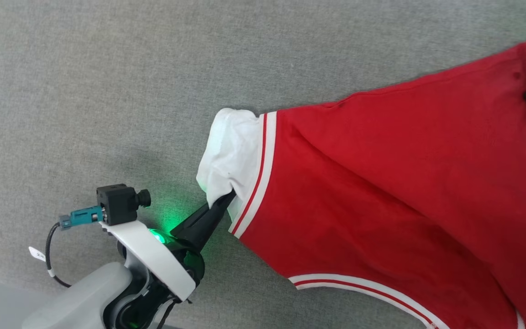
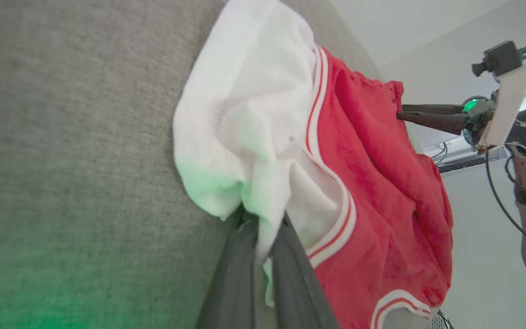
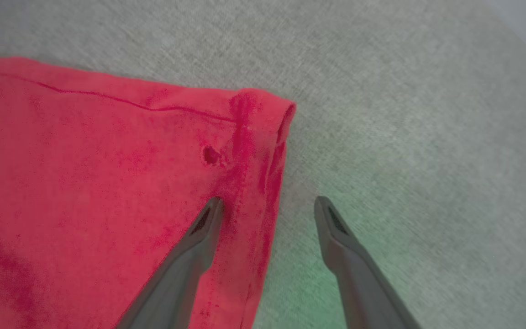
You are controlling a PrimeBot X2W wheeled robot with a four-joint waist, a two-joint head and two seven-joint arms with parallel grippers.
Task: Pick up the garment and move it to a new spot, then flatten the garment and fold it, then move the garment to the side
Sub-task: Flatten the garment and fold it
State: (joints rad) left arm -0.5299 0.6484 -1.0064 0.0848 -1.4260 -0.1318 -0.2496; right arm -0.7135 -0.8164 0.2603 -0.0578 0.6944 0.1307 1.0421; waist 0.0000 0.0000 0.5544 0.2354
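The red T-shirt [image 1: 381, 183] lies spread on the grey fabric surface [image 1: 85, 91], probably being flattened. The left gripper [image 1: 221, 204] has its jaws clamped on the T-shirt's white sleeve [image 1: 231, 146]. The right gripper [image 3: 267, 205] straddles the T-shirt's opposite corner, jaws apart, one finger on the red cloth. It should close on that edge, then both pull outward evenly, staying low.

Soft, even light falls on the grey fabric surface [image 1: 107, 91], leaving only faint shadows. A green lamp [image 1: 157, 236] on the left gripper [image 1: 227, 197] tints the white sleeve [image 1: 228, 146] of the garment [image 1: 381, 183] and the surface near it. Both wrist views bend at their edges, and the right one is slightly blurred.
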